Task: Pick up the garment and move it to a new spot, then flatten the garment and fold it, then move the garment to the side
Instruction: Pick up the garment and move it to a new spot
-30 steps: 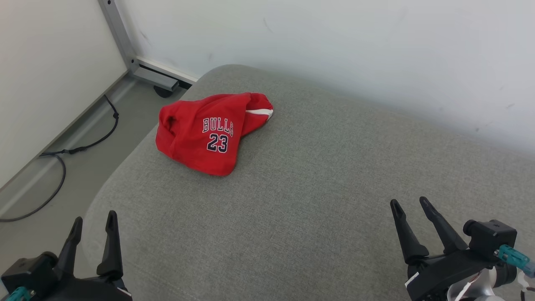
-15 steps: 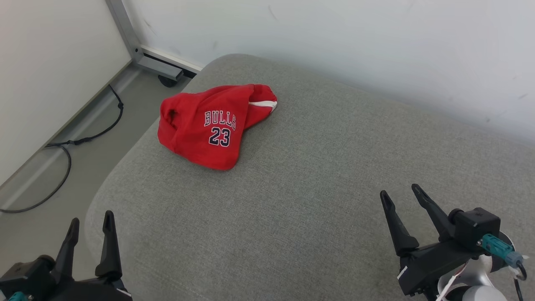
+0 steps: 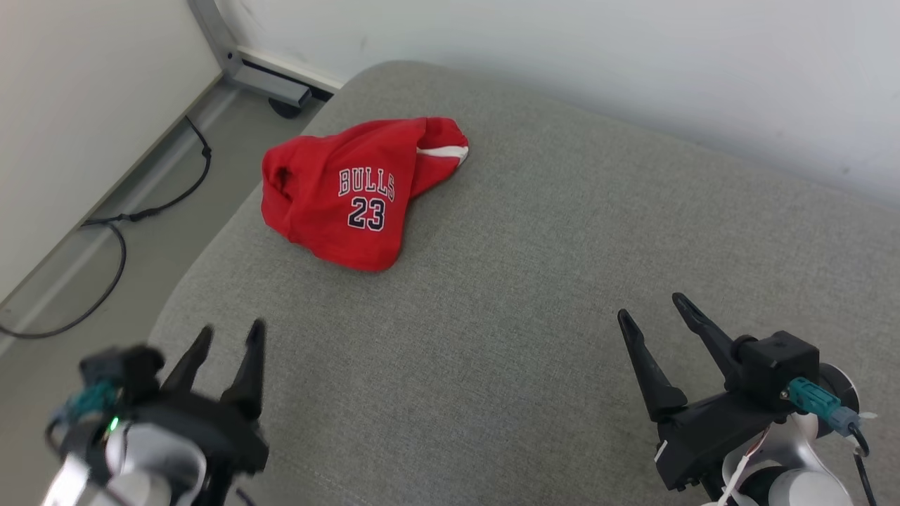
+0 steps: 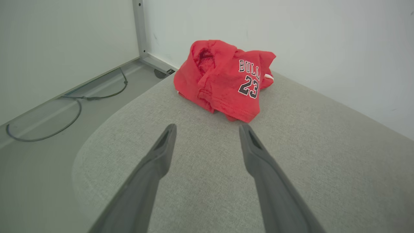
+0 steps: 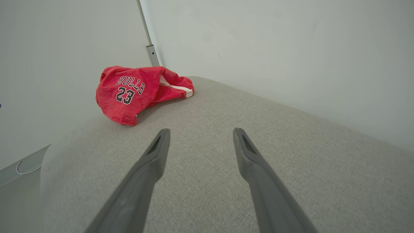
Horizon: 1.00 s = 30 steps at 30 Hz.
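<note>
On a grey cushion [image 3: 527, 281] by a white wall, the left end effector [image 3: 230, 329] and right end effector [image 3: 650, 307] hover spread and empty above its near edge. The crumpled red garment [image 3: 344, 197] lies at the cushion's far left corner, where a glancing pinch could push it overboard. Its tucked-under layers are hidden.

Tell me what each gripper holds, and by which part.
Nothing is held. Left gripper and right gripper both stand open and empty, apart from the crumpled red garment on the cushion.
</note>
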### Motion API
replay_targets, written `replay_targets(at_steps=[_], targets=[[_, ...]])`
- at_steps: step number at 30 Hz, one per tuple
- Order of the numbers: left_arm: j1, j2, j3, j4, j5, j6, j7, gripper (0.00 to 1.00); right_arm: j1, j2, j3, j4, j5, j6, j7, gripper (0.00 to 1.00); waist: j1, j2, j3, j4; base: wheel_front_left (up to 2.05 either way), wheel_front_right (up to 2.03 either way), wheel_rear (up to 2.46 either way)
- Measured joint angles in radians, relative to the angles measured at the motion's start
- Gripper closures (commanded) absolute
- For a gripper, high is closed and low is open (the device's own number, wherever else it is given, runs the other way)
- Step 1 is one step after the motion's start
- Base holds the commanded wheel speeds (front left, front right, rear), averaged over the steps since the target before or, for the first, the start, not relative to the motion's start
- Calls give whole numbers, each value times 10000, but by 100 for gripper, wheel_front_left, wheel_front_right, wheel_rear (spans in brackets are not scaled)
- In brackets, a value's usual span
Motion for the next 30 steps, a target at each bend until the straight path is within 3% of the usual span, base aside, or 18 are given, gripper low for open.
replay_targets(at_steps=[6, 12, 22, 30], targets=[[-2976, -198, -986, 1737, -359, -1260, 2679, 0, 39, 2, 259, -744, -322, 0, 531, 0, 1, 1, 527, 25, 0, 0, 0], [-5774, -1053, -1570, 4506, -520, -2209, 4288, 0, 550, 0, 472, -2027, -639, -2, 1152, 0, 2, 2, 1187, 18, 0, 0, 0], [-7589, -1120, -1202, 7095, -679, -2472, 4311, 0, 824, 4, 1227, -3154, -1110, -2, 1975, 0, 2, 1, 2116, -673, 0, 0, 0], [-8040, -1120, -840, 8615, -1018, -2372, 4238, 0, 815, 0, 1383, -3473, -1229, -2, 2104, 0, 1, 1, 2713, -1368, 0, 0, 0]])
